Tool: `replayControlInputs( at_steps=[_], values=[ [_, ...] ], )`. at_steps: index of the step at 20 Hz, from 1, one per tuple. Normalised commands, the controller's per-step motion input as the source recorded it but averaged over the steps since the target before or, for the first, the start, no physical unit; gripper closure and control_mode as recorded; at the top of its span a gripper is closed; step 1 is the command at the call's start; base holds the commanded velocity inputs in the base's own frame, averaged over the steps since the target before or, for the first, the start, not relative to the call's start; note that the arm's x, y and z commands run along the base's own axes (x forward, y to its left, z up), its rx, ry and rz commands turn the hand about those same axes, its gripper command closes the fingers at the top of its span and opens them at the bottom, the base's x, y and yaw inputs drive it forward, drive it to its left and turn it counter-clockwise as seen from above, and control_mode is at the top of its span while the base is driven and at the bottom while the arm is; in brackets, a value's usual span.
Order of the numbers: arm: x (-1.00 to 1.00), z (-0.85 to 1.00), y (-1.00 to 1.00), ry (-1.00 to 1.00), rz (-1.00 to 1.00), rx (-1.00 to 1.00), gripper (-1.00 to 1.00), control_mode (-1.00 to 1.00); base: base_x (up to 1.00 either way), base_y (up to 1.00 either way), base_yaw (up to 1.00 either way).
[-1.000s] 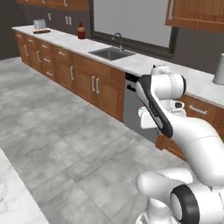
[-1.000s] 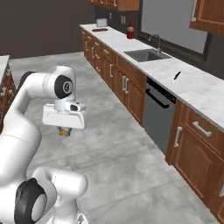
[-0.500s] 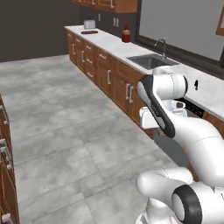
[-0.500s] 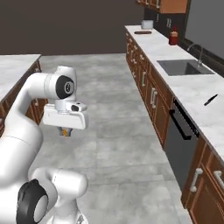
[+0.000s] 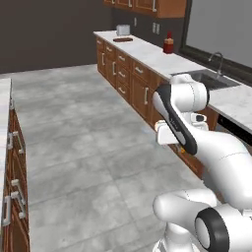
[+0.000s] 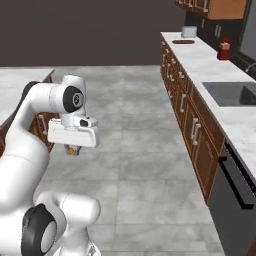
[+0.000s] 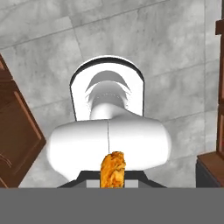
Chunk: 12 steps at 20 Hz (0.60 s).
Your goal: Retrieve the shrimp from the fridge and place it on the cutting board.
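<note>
My gripper point(image 6: 73, 149) hangs under the white hand, over the grey floor, shut on the shrimp point(image 6: 73, 150). In the hand view the orange shrimp point(image 7: 113, 169) stands up between the jaws, with the floor and the robot's own body below it. The cutting board point(image 5: 123, 39) is a dark brown slab lying far off on the long counter, in front of a toaster point(image 5: 123, 29). From the right base view the cutting board point(image 6: 183, 42) lies at the counter's far end. The fridge is out of view.
A long pale counter point(image 6: 210, 65) over wooden cabinets runs down the right side, with a red bottle point(image 6: 224, 50), a sink point(image 6: 232, 93) and a dark dishwasher front point(image 6: 235, 182). A second counter point(image 5: 4, 101) with drawers stands at the left. Open tiled floor point(image 5: 74, 123) lies between them.
The whole scene has swung as the base moved: the long counter has slid to the right and its far end is still in view. The arm keeps its pose, still gripping the shrimp.
</note>
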Motion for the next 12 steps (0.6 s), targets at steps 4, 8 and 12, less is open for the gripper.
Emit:
replayControlInputs(
  at_steps=[4, 8, 12],
  values=[
    [0.00, 0.00, 0.00, 0.00, 0.00, 0.00, 1.00, 1.00, 1.00, -0.06, 0.23],
    [0.00, 0.00, 0.00, 0.00, 0.00, 0.00, 1.00, 1.00, 1.00, -0.19, 0.24],
    [0.00, 0.00, 0.00, 0.00, 0.00, 0.00, 1.00, 1.00, 1.00, -0.25, 0.22]
  ],
)
